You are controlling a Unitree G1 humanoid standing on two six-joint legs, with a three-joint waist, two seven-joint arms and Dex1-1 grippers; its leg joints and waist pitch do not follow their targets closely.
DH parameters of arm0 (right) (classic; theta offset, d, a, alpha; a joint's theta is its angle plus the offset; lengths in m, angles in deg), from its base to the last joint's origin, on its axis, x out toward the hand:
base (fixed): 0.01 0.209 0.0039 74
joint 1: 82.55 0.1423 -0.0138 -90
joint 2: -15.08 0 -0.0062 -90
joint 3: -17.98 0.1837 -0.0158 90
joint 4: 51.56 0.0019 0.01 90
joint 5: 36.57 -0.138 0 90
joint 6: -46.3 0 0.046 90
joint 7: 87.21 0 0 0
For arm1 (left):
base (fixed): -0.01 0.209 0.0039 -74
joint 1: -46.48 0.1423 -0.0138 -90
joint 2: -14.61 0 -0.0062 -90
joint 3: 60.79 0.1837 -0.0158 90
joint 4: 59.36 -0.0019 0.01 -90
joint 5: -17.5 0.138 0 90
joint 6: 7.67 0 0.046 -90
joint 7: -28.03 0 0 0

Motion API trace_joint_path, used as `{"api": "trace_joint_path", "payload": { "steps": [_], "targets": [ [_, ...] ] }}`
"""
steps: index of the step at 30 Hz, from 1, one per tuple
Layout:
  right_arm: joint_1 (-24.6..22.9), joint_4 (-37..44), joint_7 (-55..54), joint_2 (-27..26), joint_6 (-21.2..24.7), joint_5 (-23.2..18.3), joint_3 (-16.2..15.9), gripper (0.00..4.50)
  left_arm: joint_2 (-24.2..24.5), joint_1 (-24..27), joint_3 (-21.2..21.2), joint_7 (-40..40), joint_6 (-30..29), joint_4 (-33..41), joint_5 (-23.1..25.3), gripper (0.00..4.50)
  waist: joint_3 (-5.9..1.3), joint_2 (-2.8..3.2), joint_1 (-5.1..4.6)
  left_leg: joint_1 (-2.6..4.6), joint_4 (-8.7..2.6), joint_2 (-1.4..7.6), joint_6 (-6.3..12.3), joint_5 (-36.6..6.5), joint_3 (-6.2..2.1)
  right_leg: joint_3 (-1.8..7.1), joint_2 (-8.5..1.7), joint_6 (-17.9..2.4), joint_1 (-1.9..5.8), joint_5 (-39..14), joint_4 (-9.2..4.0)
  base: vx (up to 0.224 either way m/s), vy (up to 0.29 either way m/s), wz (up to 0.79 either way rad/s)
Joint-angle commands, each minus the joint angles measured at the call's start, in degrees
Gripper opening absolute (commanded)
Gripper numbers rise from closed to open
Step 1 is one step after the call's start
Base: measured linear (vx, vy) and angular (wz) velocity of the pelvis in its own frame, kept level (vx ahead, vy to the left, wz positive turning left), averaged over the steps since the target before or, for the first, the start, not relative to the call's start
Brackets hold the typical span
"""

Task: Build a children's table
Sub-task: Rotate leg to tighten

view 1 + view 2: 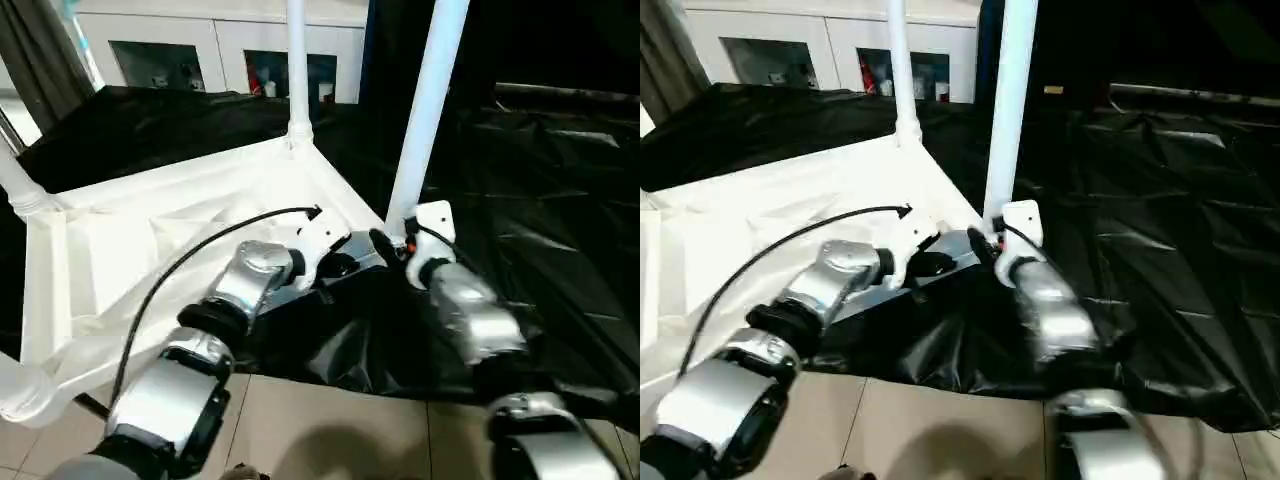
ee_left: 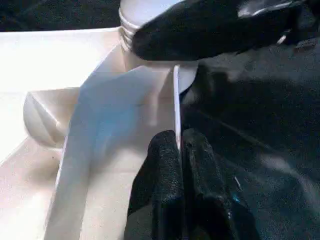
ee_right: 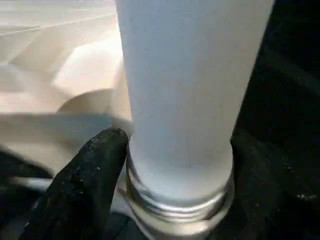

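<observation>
Two claws work one corner: the left claw [image 2: 181, 165] pinches the top's rim [image 2: 176, 102] steady while the right claw [image 3: 175, 165] clamps a leg [image 1: 425, 110] at its socket, seemingly to seat it.

Both upright legs, near leg [image 1: 425, 110] and far leg [image 1: 297, 65], are cut off by the frame top. Near corner socket is hidden behind the right tool [image 1: 392, 245] (head views). Tabletop [image 1: 120, 250] runs off the left edge; cabinet contents [image 1: 270, 85] too small to identify.
</observation>
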Motion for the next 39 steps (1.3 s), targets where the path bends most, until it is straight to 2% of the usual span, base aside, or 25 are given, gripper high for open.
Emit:
{"api": "trace_joint_path", "payload": {
  "steps": [1,2,3,4,5,6,8,10,11,12,14,15,17,20,22,23,26,27,28,32,34,35,36,38,39],
  "targets": [
    [-0.9,3.0,10.9,2.9,1.3,-1.2,-4.4,3.39,1.2,1.5,1.3,-6.8,3.1,2.2,-1.7,0.0,-3.42,-0.82,0.29,-0.05,-3.3,0.87,4.77,-9.6,-0.16,2.24,-3.18,-12.1,3.44,-7.7,-4.46,0.0,0.0,0.0],
    [-1.1,3.9,13.7,4.6,1.1,-1.1,-5.1,3.39,2.1,1.8,1.4,-8.5,3.7,2.5,-1.9,0.0,-3.53,-0.96,0.37,-0.12,-3.09,0.93,5.65,-8.3,-0.1,2.22,-3.12,-12.9,3.58,-5.1,-4.11,0.0,0.0,0.0],
    [-1.2,4.4,15.6,5.6,0.9,-1.2,-5.5,3.39,2.6,2.1,1.4,-9.8,4.5,2.8,-2.1,0.0,-3.54,-0.81,0.39,-0.14,-3.0,1.05,6.36,-7.2,-0.02,2.17,-2.98,-13.9,3.53,-2.5,-3.84,0.0,0.0,0.0],
    [-1.3,5.3,19.7,8.0,1.2,-1.6,-5.9,3.39,3.9,2.6,1.5,-12.6,4.6,3.4,-2.5,0.0,-3.58,-1.2,0.29,-0.08,-2.88,1.09,6.78,-7.0,0.16,2.11,-2.82,-14.6,3.43,-1.1,-3.64,0.0,0.0,0.0],
    [-1.2,5.4,20.0,8.2,1.2,-1.7,-6.0,3.39,4.0,2.7,1.5,-12.8,4.6,3.4,-2.6,0.0,-3.63,-0.97,0.53,0.02,-2.81,1.13,6.91,-7.1,0.18,2.09,-2.93,-15.2,3.43,-0.9,-3.5,0.0,0.0,0.0],
    [-1.1,6.2,23.3,10.0,1.6,-2.1,-6.4,3.39,5.1,3.0,1.5,-14.9,4.7,3.7,-2.8,0.0,-3.67,-1.2,0.53,0.11,-2.76,1.23,7.21,-7.3,0.27,2.08,-2.86,-15.4,3.35,-0.7,-3.42,0.0,0.0,0.0],
    [-1.0,6.9,26.0,11.2,2.2,-2.7,-6.7,3.39,6.1,3.3,1.6,-16.6,5.0,3.9,-2.8,0.0,-3.5,-1.08,0.62,0.1,-2.81,1.36,7.27,-8.0,0.27,2.08,-2.99,-15.5,3.21,-2.1,-3.47,0.0,0.0,0.0],
    [-0.8,7.9,29.7,12.3,3.2,-3.8,-7.3,3.39,7.4,3.9,1.8,-18.6,5.6,4.4,-2.9,0.0,-3.37,-1.43,0.71,0.17,-2.92,1.49,6.89,-8.8,0.26,2.11,-3.04,-15.5,3.14,-3.9,-3.57,0.0,0.0,0.0],
    [-0.7,7.9,30.7,12.6,3.3,-3.8,-7.7,3.39,7.7,4.1,1.8,-18.9,5.7,4.6,-3.0,0.0,-3.41,-1.34,0.76,0.25,-2.93,1.52,6.74,-9.0,0.3,2.11,-3.08,-15.4,3.09,-4.4,-3.62,0.0,0.0,0.0],
    [-0.7,7.9,31.2,12.8,3.3,-3.8,-8.1,3.39,7.9,4.2,1.8,-19.0,5.6,4.7,-3.1,0.0,-3.29,-1.75,0.83,0.23,-2.99,1.52,6.36,-9.4,0.35,2.14,-3.09,-15.1,3.01,-5.6,-3.68,0.0,0.0,0.0],
    [-0.5,7.3,31.6,12.6,3.0,-3.1,-8.8,3.39,8.4,4.4,1.5,-19.0,5.5,5.0,-3.2,0.0,-3.17,-1.84,1.06,0.38,-3.09,1.59,5.32,-9.8,0.38,2.26,-3.26,-14.6,2.81,-7.5,-3.84,0.0,0.0,0.0],
    [-0.5,7.1,31.6,12.5,3.0,-3.0,-8.9,3.39,8.5,4.4,1.5,-19.0,5.5,5.1,-3.2,0.0,-3.15,-1.84,1.14,0.41,-3.11,1.58,5.14,-9.8,0.36,2.26,-3.27,-14.5,2.79,-7.7,-3.84,0.0,0.0,0.0],
    [-0.2,6.4,31.5,12.1,2.7,-2.1,-9.7,3.39,8.9,4.7,1.4,-19.1,5.4,5.4,-3.4,0.0,-3.15,-2.33,1.26,0.33,-3.16,1.58,4.8,-9.1,0.33,2.31,-3.38,-14.0,2.87,-7.8,-3.73,0.0,0.0,0.0],
    [0.1,6.0,31.9,11.8,2.5,-1.7,-10.3,3.39,9.2,5.2,1.2,-19.3,5.3,5.9,-3.5,0.0,-3.13,-2.41,1.21,0.24,-3.1,1.49,4.92,-8.3,0.34,2.31,-3.35,-14.0,2.9,-7.0,-3.57,0.0,0.0,0.0],
    [0.4,5.7,32.2,11.4,3.0,-2.2,-10.1,3.13,9.3,5.4,1.0,-19.3,5.2,6.3,-3.4,0.0,-3.1,-2.53,1.24,0.28,-3.06,1.46,5.07,-8.1,0.41,2.35,-3.31,-13.9,2.88,-6.7,-3.58,0.0,0.0,0.0],
    [0.4,5.8,32.2,10.8,3.5,-3.2,-9.6,3.06,9.2,5.8,0.8,-19.3,5.0,6.8,-3.5,0.0,-3.1,-2.32,1.32,0.25,-3.07,1.45,5.05,-8.1,0.38,2.33,-3.36,-14.0,2.89,-6.9,-3.57,0.0,0.0,0.0],
    [0.1,6.2,32.3,10.6,3.8,-3.7,-9.4,2.83,9.1,5.9,0.8,-19.2,4.9,7.1,-3.5,0.0,-3.12,-2.32,1.34,0.25,-3.06,1.47,5.03,-7.8,0.37,2.3,-3.3,-14.0,2.91,-6.3,-3.49,0.0,0.0,0.0],
    [-0.2,6.5,32.2,10.4,3.8,-3.9,-9.3,2.83,8.9,5.9,0.8,-19.1,4.8,7.2,-3.5,0.0,-3.13,-2.06,1.39,0.29,-3.05,1.45,4.94,-7.9,0.35,2.31,-3.29,-14.1,2.9,-6.3,-3.48,0.0,0.0,0.0],
    [-1.0,6.7,31.3,9.8,3.8,-4.0,-9.0,2.8,8.6,5.5,0.8,-18.4,4.8,6.8,-3.4,0.0,-3.15,-2.24,1.33,0.24,-3.01,1.43,4.89,-7.9,0.4,2.35,-3.26,-14.2,2.95,-5.9,-3.47,0.0,0.0,0.0],
    [-1.4,6.8,30.7,9.6,3.8,-4.1,-8.8,2.76,8.4,5.4,0.8,-17.9,4.8,6.7,-3.3,0.0,-3.18,-2.15,1.36,0.33,-3.04,1.41,4.76,-8.1,0.37,2.31,-3.24,-14.2,2.96,-5.8,-3.48,0.0,0.0,0.0],
    [-2.2,4.4,21.7,6.3,4.8,-3.8,-6.0,2.75,6.7,4.1,-0.4,-11.9,3.6,4.9,-2.7,0.0,-3.01,-1.97,1.18,0.4,-3.12,1.43,4.35,-8.8,0.39,2.42,-3.29,-14.1,2.74,-6.9,-3.69,0.0,0.0,0.0],
    [-2.2,4.2,21.2,6.2,4.9,-3.8,-5.8,2.75,6.6,4.0,-0.4,-11.5,3.6,4.8,-2.7,0.0,-3.03,-2.08,1.08,0.36,-3.17,1.33,3.93,-9.1,0.32,2.44,-3.32,-13.9,2.79,-7.6,-3.72,0.0,0.0,0.0],
    [-2.4,2.4,14.7,4.0,5.4,-2.9,-4.3,2.75,5.5,3.3,-0.8,-7.4,2.9,3.7,-1.9,0.0,-3.02,-1.7,0.91,0.51,-3.32,1.3,2.98,-9.8,0.17,2.41,-3.37,-13.3,2.75,-9.8,-3.88,0.0,0.0,0.0],
    [-2.5,-0.3,3.6,0.4,5.9,-1.5,-2.1,2.74,3.0,2.4,-1.0,-1.2,1.6,1.9,-0.9,0.0,-2.72,-1.79,0.37,1.01,-3.54,1.23,1.19,-12.9,0.25,2.48,-3.26,-12.4,2.25,-14.7,-4.61,0.0,0.0,0.0],
    [-2.3,-1.4,-1.6,-1.4,6.5,-1.0,-0.9,2.74,1.6,2.0,-1.0,1.3,0.9,1.3,-0.7,0.0,-2.72,-1.3,0.22,1.21,-3.69,1.23,0.58,-14.1,0.11,2.49,-3.35,-11.7,2.17,-17.0,-4.89,0.0,0.0,0.0]
  ]
}}
